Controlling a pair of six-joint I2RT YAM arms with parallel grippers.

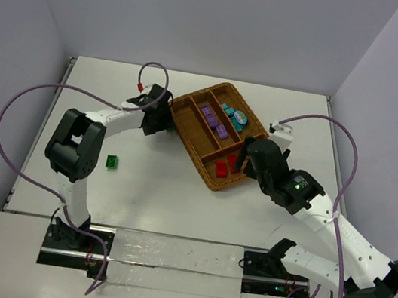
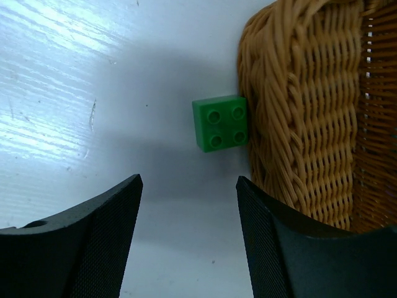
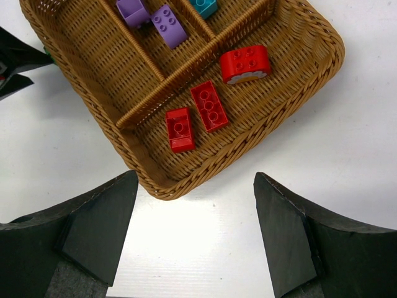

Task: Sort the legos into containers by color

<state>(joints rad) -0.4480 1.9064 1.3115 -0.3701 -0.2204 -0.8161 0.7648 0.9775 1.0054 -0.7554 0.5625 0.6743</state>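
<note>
Studded green brick (image 2: 220,123) beside wicker tray (image 2: 291,112)

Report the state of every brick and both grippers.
left gripper: open, empty
right gripper: open, empty
green brick: on table, against tray wall
second green brick: loose on table
red bricks: in crosswise compartment
purple bricks: in a long compartment
teal bricks: in another long compartment

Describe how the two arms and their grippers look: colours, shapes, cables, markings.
The left arm and right arm have white rounded links with black joints. A purple cable loops off each; the left one carries a red tip. A green light glows on the right arm's black joint. The left gripper and right gripper have broad black fingers.
</note>
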